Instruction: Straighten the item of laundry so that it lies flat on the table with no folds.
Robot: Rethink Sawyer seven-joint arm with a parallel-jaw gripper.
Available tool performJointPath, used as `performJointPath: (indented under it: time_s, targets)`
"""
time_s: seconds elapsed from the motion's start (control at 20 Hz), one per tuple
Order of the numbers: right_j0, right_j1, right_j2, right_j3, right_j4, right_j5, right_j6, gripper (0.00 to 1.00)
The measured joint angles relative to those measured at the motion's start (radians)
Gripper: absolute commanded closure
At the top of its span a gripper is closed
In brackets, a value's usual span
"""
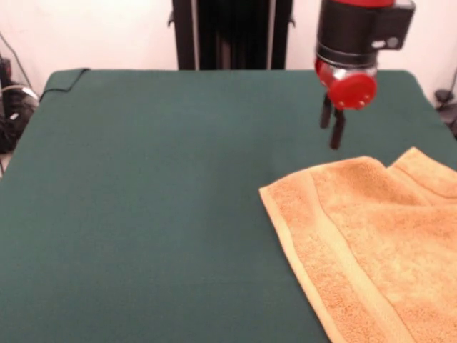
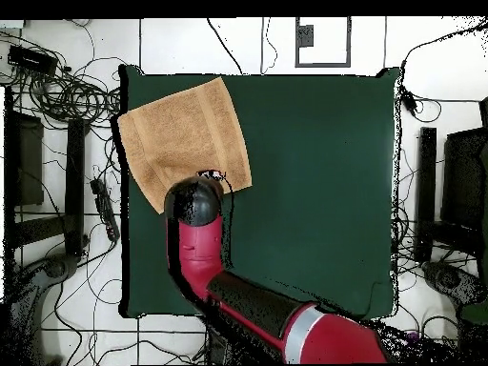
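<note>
The item of laundry [image 1: 371, 236], an orange-tan terry towel with a woven border band along its left edge, lies at the near right of the dark green table [image 1: 143, 200] and runs off the picture's right and bottom. A crease shows near its far right corner. In the overhead view the towel [image 2: 186, 133] lies skewed at the table's [image 2: 315, 191] top left corner. My gripper [image 1: 333, 130] hangs just beyond the towel's far edge, above the cloth, open and holding nothing. From overhead, the arm's wrist [image 2: 195, 202] covers the gripper at the towel's lower edge.
The towel's left corner reaches the table's left edge in the overhead view. Cables [image 2: 57, 91] and black stands [image 2: 426, 191] surround the table on the floor. The red arm [image 2: 286, 324] crosses the table's lower part.
</note>
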Motion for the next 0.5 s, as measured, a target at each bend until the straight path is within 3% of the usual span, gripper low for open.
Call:
performJointPath:
  time_s: [0.3,0.5]
  targets:
    - [0.025,0.106,-0.096,-0.01,-0.274,0.056,0.0,0.0]
    - [0.045,0.168,-0.149,-0.015,-0.345,0.063,0.0,0.0]
